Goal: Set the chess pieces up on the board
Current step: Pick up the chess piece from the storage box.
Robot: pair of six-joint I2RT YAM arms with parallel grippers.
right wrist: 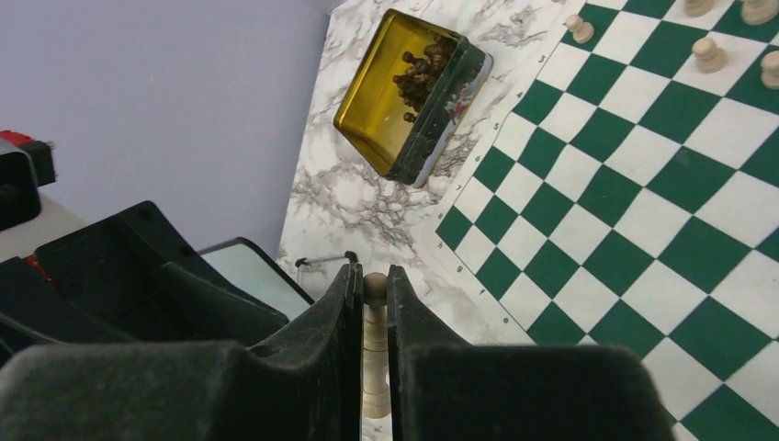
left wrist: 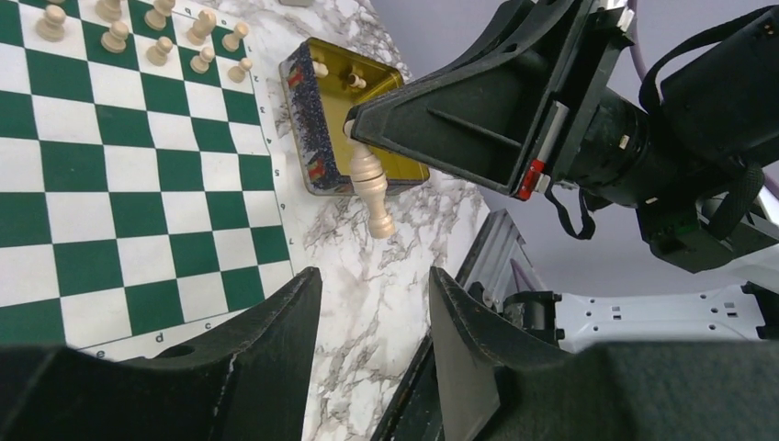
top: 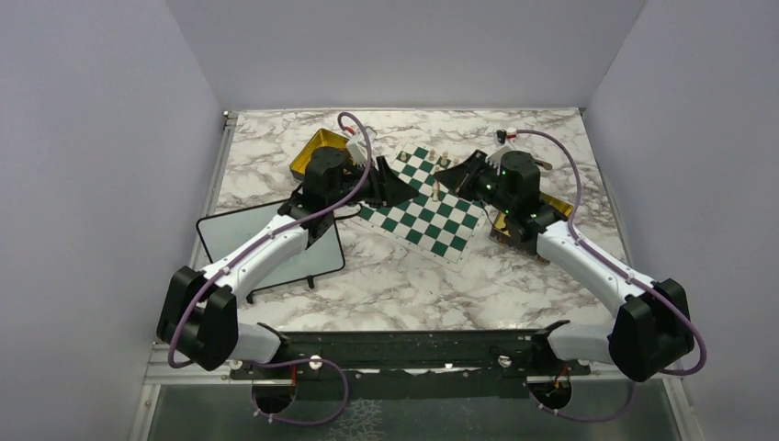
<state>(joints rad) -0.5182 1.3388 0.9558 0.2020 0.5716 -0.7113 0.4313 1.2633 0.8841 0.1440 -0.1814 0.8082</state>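
Observation:
The green and white board (top: pixel 439 219) lies at mid-table. My right gripper (right wrist: pixel 372 274) is shut on a pale chess piece (right wrist: pixel 374 323), pinched near its round head. From the left wrist view that piece (left wrist: pixel 370 188) hangs tilted from the right gripper's (left wrist: pixel 354 129) tip, above the marble beside the board's edge (left wrist: pixel 138 184). My left gripper (left wrist: pixel 375 280) is open, nothing between its fingers, and sits just beside the hanging piece. Several pale pieces (left wrist: pixel 156 37) stand in a row along one board edge (right wrist: pixel 707 50).
A gold tin (right wrist: pixel 413 92) holding dark pieces sits off the board's left corner (top: pixel 317 152). A second gold tin (left wrist: pixel 354 119) with a few pale pieces sits on the board's right side. A black-framed whiteboard (top: pixel 266 243) lies under the left arm.

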